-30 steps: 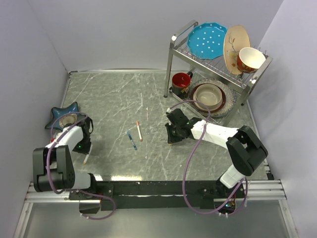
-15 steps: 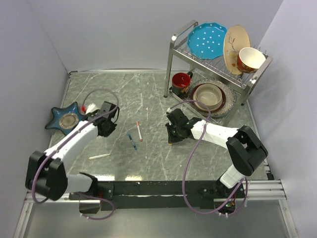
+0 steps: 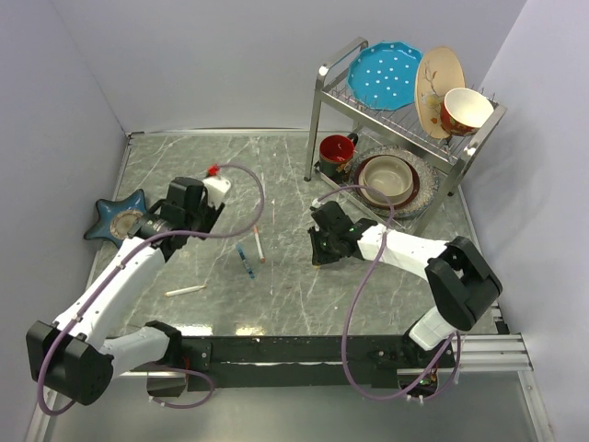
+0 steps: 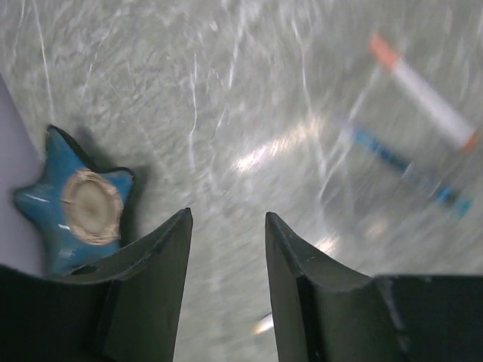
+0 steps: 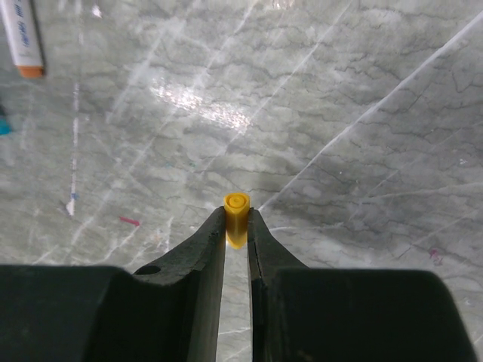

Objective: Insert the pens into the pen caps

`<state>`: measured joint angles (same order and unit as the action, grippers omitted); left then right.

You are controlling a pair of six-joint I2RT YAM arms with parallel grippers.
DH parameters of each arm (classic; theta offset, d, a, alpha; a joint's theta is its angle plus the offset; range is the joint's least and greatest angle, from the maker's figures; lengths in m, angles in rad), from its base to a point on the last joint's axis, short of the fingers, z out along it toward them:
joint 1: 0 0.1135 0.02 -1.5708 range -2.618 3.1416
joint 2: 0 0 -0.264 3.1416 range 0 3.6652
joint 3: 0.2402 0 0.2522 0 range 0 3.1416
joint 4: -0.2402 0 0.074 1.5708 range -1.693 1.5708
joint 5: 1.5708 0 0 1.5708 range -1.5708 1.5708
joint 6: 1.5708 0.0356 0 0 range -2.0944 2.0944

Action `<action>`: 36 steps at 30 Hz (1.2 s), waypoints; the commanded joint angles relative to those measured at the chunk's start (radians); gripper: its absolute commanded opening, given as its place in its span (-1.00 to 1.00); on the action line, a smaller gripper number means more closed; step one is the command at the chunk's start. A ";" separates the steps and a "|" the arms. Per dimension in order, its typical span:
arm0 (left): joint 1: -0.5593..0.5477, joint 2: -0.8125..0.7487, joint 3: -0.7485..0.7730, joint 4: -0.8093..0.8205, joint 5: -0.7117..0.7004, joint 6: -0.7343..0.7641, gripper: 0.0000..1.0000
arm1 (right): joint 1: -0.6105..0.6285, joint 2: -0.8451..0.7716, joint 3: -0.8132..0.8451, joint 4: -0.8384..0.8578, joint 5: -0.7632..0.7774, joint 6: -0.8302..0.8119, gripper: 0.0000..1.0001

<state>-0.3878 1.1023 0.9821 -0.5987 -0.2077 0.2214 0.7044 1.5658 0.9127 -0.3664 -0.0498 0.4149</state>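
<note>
— What has the right tool (image 5: pixel 236 230) got?
— A yellow cap (image 5: pixel 236 205), pinched between its two dark fingertips, round end facing the camera, over the grey marbled desk (image 5: pixel 362 113).
— Anything else?
— A white pen (image 5: pixel 21 34) with an orange end, top left, well apart.

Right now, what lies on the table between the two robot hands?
A white pen and a blue pen, side by side on the table. The overhead view shows them best.

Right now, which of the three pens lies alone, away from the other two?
The white pen on the left, lying nearly crosswise. The blue pen and the orange-tipped white pen lie close together in the middle.
</note>
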 commanded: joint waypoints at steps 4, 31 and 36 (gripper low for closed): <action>-0.005 0.046 -0.055 -0.240 0.132 0.473 -0.09 | 0.001 -0.081 0.006 0.046 -0.002 0.067 -0.71; 0.026 0.067 -0.355 -0.207 0.163 0.619 -0.06 | -0.085 -0.144 -0.044 0.070 -0.047 0.035 -0.68; 0.029 0.090 -0.385 -0.138 0.145 0.634 -0.06 | -0.094 -0.158 -0.052 0.073 -0.050 0.033 -0.68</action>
<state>-0.3668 1.1893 0.6079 -0.8051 -0.0505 0.8219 0.6212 1.4559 0.8742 -0.3225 -0.0952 0.4583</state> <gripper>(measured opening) 0.471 0.206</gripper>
